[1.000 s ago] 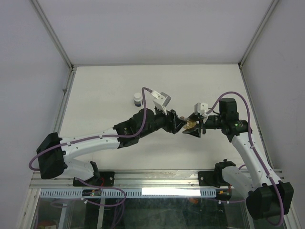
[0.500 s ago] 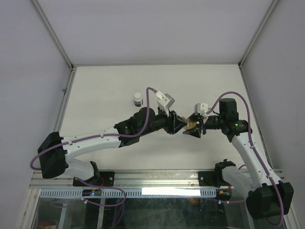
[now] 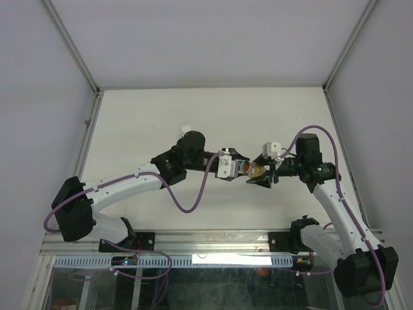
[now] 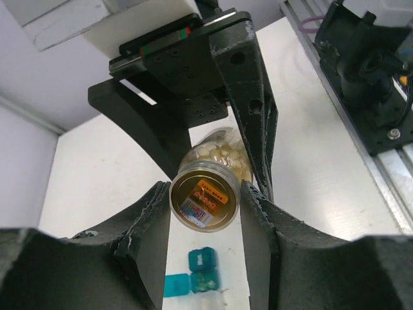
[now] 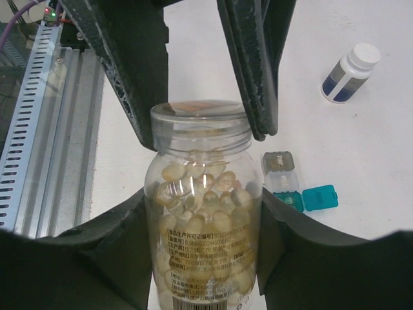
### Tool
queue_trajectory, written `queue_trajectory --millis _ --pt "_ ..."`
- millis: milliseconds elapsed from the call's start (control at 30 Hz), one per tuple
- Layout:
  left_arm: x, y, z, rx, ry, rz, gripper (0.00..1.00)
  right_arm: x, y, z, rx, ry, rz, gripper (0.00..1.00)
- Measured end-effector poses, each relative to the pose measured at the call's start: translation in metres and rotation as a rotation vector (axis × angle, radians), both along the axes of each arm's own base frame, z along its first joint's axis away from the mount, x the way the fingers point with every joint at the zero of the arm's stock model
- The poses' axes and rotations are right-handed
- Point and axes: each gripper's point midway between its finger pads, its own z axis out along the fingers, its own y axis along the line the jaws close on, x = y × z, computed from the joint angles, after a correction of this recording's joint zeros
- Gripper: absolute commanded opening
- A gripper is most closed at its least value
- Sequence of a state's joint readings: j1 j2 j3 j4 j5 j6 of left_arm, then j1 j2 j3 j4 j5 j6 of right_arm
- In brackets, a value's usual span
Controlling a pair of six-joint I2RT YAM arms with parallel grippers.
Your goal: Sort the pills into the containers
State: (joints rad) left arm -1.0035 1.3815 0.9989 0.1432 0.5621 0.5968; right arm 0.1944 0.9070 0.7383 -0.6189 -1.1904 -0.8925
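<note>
While right fingers clamp the pill bottle at lower centre, left fingers pinch its cap just above. Containers sit on counter beyond, centre right. Step looks like uncapping; next needs a twist-off with the bottle held steady.

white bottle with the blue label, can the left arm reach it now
Probably not yet: its jaws hold the pill bottle by its lid, so it must let go first. The white bottle stands unobstructed.
</note>
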Motion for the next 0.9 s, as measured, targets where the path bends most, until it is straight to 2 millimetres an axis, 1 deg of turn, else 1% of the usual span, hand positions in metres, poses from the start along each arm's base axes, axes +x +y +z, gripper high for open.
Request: queue_trajectory --millis 33,67,100,167,200,267,333,400,467,533,567,667,700,767,833,900 --pt "0.001 0.0 0.001 0.002 -0.023 -0.023 0.37 0.001 0.0 0.001 0.001 -0.007 -0.001 0.0" --pt "0.003 0.0 0.002 0.003 -0.047 -0.051 0.57 0.002 0.0 0.001 0.002 -0.014 -0.001 0.0" --pt "0.004 0.0 0.003 0.002 -0.053 -0.058 0.73 0.004 0.0 0.002 0.002 -0.023 -0.004 0.0" --pt "0.005 0.001 0.006 -0.015 -0.057 -0.071 0.97 0.005 0.0 0.003 0.002 -0.026 -0.009 0.0" --pt "0.004 0.0 0.009 -0.042 -0.059 -0.074 0.99 0.006 -0.001 0.002 0.0 -0.024 -0.015 0.0" --pt "0.001 0.005 0.014 -0.122 -0.04 -0.061 0.99 0.008 -0.002 0.001 -0.005 -0.02 -0.027 0.0" --pt "-0.006 0.017 0.011 -0.203 0.012 -0.037 0.99 0.009 -0.003 0.001 -0.009 -0.017 -0.033 0.0" --pt "-0.014 0.029 0.008 -0.28 0.091 -0.013 0.99 0.009 -0.003 0.001 -0.009 -0.015 -0.035 0.0" --pt "-0.02 0.039 0.008 -0.351 0.202 0.007 0.99 0.009 -0.003 0.0 -0.01 -0.014 -0.036 0.0" --pt "-0.022 0.046 0.017 -0.415 0.325 0.033 0.99 0.009 -0.003 0.0 -0.01 -0.012 -0.037 0.0" --pt "-0.021 0.048 0.022 -0.435 0.373 0.044 0.95 0.009 -0.003 0.0 -0.01 -0.012 -0.038 0.0" --pt "-0.011 0.052 0.037 -0.484 0.56 0.128 0.83 0.009 -0.003 0.0 -0.01 -0.012 -0.038 0.0" --pt "-0.005 0.052 0.041 -0.491 0.621 0.175 0.8 0.009 -0.003 0.0 -0.01 -0.011 -0.038 0.0" --pt "0.008 0.052 0.048 -0.502 0.709 0.261 0.77 0.009 -0.003 0.0 -0.011 -0.011 -0.038 0.0" --pt "0.02 0.049 0.05 -0.497 0.769 0.363 0.76 0.009 -0.003 0.0 -0.011 -0.01 -0.038 0.0" --pt "0.025 0.043 0.051 -0.475 0.802 0.443 0.77 0.009 -0.003 0.0 -0.011 -0.01 -0.038 0.0"
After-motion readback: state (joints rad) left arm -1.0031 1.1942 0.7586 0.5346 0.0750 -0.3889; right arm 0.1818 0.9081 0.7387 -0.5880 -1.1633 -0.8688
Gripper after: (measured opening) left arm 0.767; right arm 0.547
